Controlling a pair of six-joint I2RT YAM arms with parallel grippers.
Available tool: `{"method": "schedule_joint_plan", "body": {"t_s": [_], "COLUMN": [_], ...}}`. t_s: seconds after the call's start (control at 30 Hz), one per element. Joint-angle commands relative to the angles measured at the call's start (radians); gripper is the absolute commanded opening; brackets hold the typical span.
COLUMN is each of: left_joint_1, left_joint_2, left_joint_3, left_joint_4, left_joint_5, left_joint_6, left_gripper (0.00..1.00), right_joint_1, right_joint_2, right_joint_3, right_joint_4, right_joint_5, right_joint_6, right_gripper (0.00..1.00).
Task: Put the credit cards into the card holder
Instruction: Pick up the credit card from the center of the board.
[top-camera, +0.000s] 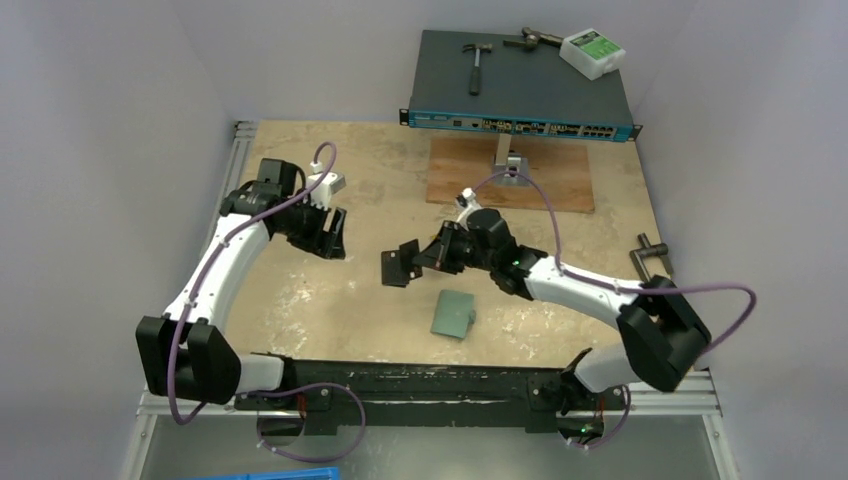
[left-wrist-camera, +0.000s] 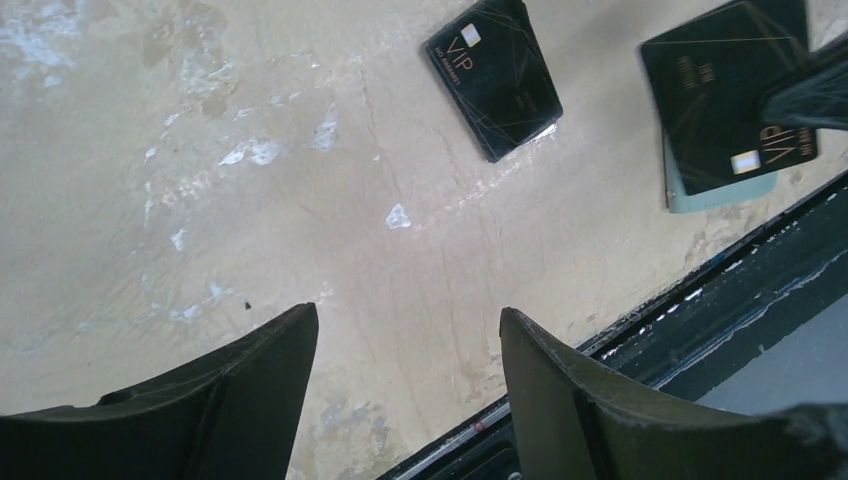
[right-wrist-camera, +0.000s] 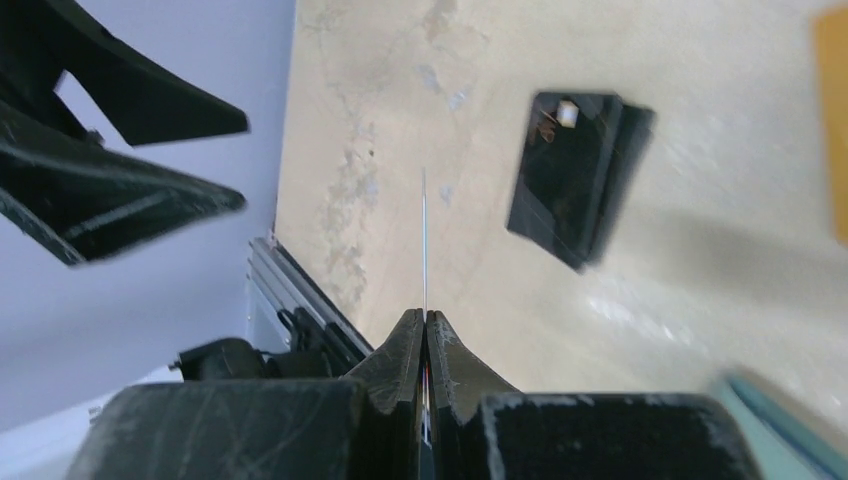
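Nearest to the arm bases, on the table (top-camera: 330, 300), we see the card holder (top-camera: 453, 314). It is teal and lies flat, a little away from the near edge, and we cannot tell whether any card is inside it. Just beyond it the right gripper (right-wrist-camera: 425, 318) is closed tightly on a card (right-wrist-camera: 424, 240). In the right wrist view this card is seen on its edge, so it is only a thin line between the fingers. From the left wrist the same card shows its black face with the letters VIP, and it covers part of the holder; whether the two touch we cannot tell. A second card (left-wrist-camera: 495, 75), also black with VIP, lies flat on the table beside the held one and apart from the holder, with a pale edge of something under it. Further left, the left gripper (left-wrist-camera: 408, 320) hangs over bare table with its fingers wide apart and nothing between them. Behind, a wooden board (top-camera: 510, 175) lies on the table. At the far end a network switch (top-camera: 520, 85) carries a hammer (top-camera: 478, 65), another tool (top-camera: 535, 40) and a white box (top-camera: 592, 52).
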Motion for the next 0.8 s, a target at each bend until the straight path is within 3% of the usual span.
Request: {"method": "schedule_joint_plan", "body": {"t_s": [0.0,0.23,0.43,0.6,0.77], "left_joint_1": [0.032,0.018,-0.206,-0.339,-0.483], "left_joint_2": [-0.052,-0.053,-0.025,0.073,0.198], "left_joint_3": [0.008,0.046,0.044,0.075,0.118], "left_joint_4": [-0.048,-0.112,-0.055,0.024,0.113], "left_joint_5": [-0.035,-0.001,-0.081,-0.065,-0.104], "left_joint_6": [0.054,0.065,0.011,-0.07,-0.153], "left_gripper": [0.67,0.88,0.92,0.99,1.0], "right_joint_1": [-0.051,-0.105,-0.109,-0.11,-0.111], "right_joint_2": [-0.18,-0.42,-0.55,-0.669,-0.79], "right_joint_3": [-0.172,-0.355,-0.409,-0.427,-0.432], "right_joint_4": [-0.091,-0.173,-0.309,-0.433,-0.588], "right_joint_5": [-0.008,-0.002,0.037,0.092,0.168], "right_joint_6": [0.003,0.052,0.079,0.098,0.127], "right_gripper": [0.0,0.0,0.0,0.0,0.0]}}
